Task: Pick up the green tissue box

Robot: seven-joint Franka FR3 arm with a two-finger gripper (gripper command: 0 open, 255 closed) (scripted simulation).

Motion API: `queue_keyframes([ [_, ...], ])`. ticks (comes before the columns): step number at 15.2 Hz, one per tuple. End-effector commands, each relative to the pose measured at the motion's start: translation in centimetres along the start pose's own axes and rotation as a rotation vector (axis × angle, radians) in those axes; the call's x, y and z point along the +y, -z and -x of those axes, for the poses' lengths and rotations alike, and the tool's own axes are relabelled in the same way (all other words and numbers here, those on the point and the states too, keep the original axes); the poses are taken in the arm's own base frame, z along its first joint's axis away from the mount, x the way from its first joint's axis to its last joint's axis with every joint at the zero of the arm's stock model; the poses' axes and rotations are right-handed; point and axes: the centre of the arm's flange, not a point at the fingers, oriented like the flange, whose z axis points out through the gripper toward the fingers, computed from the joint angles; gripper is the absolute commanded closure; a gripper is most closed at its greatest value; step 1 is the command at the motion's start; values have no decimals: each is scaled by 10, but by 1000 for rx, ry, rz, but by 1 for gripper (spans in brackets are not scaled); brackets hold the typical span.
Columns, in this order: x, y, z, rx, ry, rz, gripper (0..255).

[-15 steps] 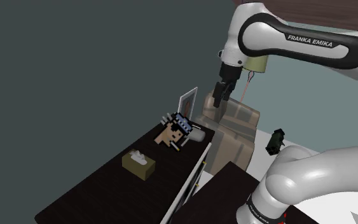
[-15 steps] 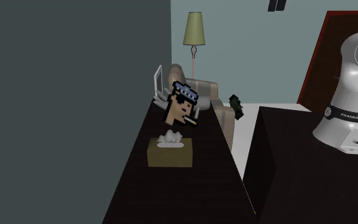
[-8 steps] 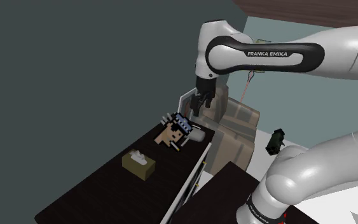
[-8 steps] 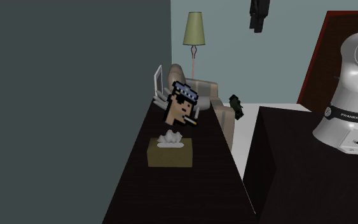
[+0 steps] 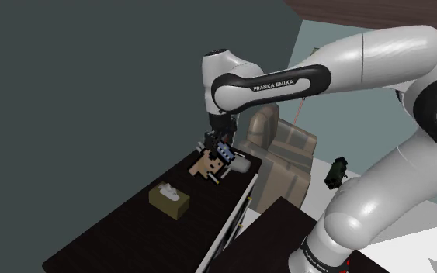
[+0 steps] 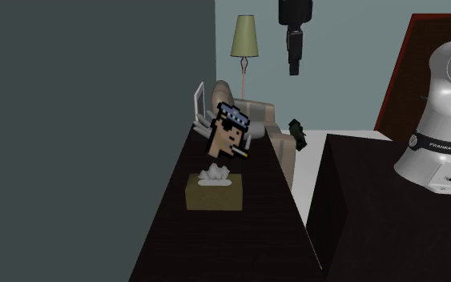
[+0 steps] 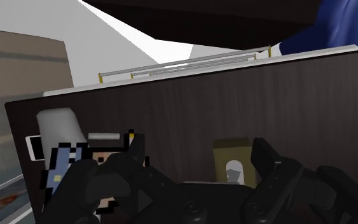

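tissue box (image 5: pixel 169 199), olive green, sits midway along the dark surface (image 5: pixel 108 233), long axis across its width. my fingers (image 7: pixel 266 162) hang open above the pixel-face figure (image 5: pixel 211 161), so the box lies well apart, toward the shoulder view's lower left.

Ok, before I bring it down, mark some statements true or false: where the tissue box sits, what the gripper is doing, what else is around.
1. The tissue box rests on the dark table. True.
2. The gripper is shut on the box. False: it is open, up in the air, apart from the box.
3. A pixel-face figure stands on the same table. True.
4. The lamp lies on the table. False: it stands upright behind the armchair.
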Motion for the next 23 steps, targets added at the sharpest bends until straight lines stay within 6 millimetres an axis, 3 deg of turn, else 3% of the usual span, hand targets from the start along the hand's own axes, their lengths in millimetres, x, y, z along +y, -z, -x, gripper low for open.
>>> queue_keyframes([
  [1, -16, -15, -19, -15, -4, 22, 0],
  [12, -93, -112, -125, -100, -22, 144, 0],
  [23, -155, -227, -224, -184, -41, 266, 0],
])
